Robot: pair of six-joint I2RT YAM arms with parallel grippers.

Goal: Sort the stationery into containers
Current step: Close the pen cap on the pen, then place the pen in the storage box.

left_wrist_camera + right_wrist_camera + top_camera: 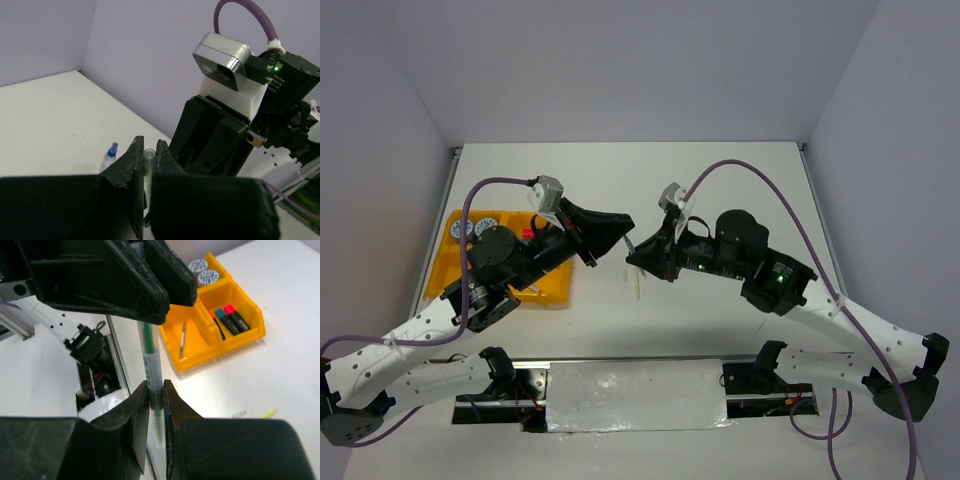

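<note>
bright, even overhead light with soft shadows.

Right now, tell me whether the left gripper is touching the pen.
Touching. The left wrist view shows the left gripper pressing both sides of the pen at its clear end, with no gap showing.

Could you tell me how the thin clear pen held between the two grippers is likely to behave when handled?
The pen looks straight and rigid between the left gripper and right gripper, so it probably won't flex. Its smooth round barrel may slip in a pinch, and would likely roll if laid on the table.
</note>
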